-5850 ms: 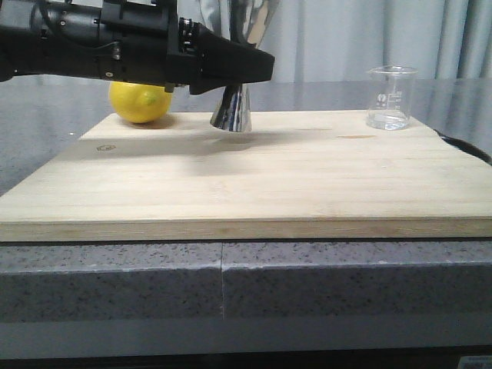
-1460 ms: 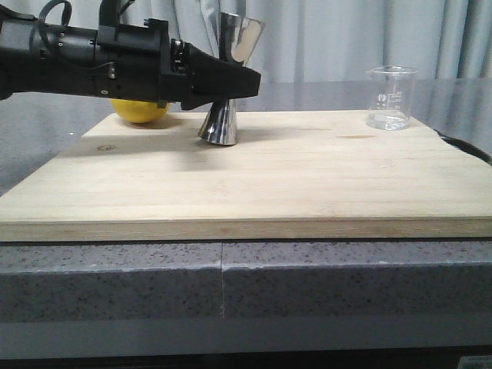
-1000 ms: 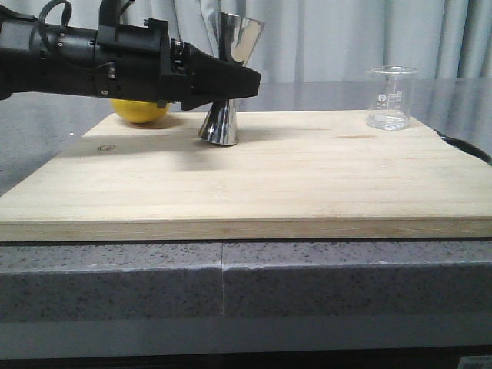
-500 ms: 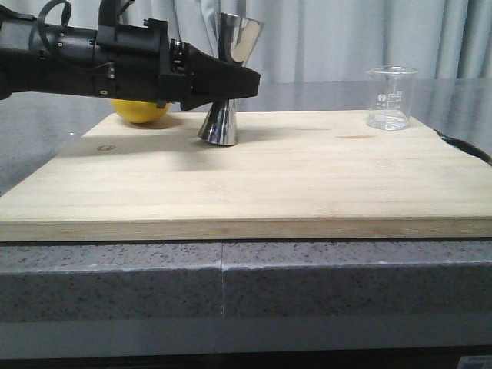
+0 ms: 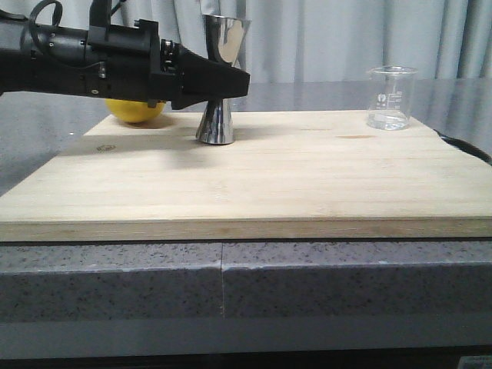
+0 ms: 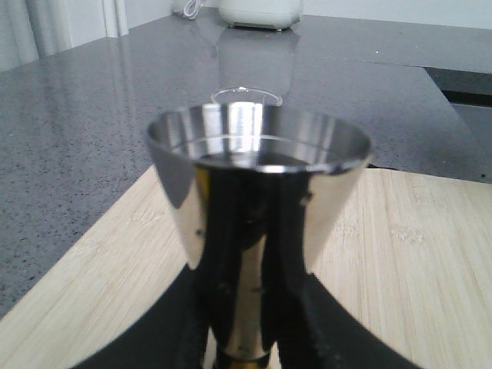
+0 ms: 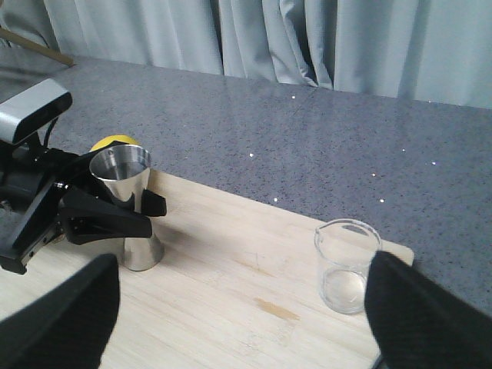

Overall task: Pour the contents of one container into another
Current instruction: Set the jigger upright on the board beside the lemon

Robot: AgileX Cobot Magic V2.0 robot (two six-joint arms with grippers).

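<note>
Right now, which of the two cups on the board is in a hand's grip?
The steel jigger, near the lemon: the left hand clamps its waist. The glass beaker stands alone, untouched.

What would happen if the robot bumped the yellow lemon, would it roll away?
Probably yes. The lemon looks rounded and lies loose at the far edge of the wooden board, so a nudge would likely roll it, perhaps off onto the counter. Its oval shape suggests a wobbly, curving path. It looks firm, not fragile, so a bump likely wouldn't hurt it.

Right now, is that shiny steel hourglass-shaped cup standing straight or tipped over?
Upright: the steel hourglass jigger stands base-down on the wooden board.
</note>
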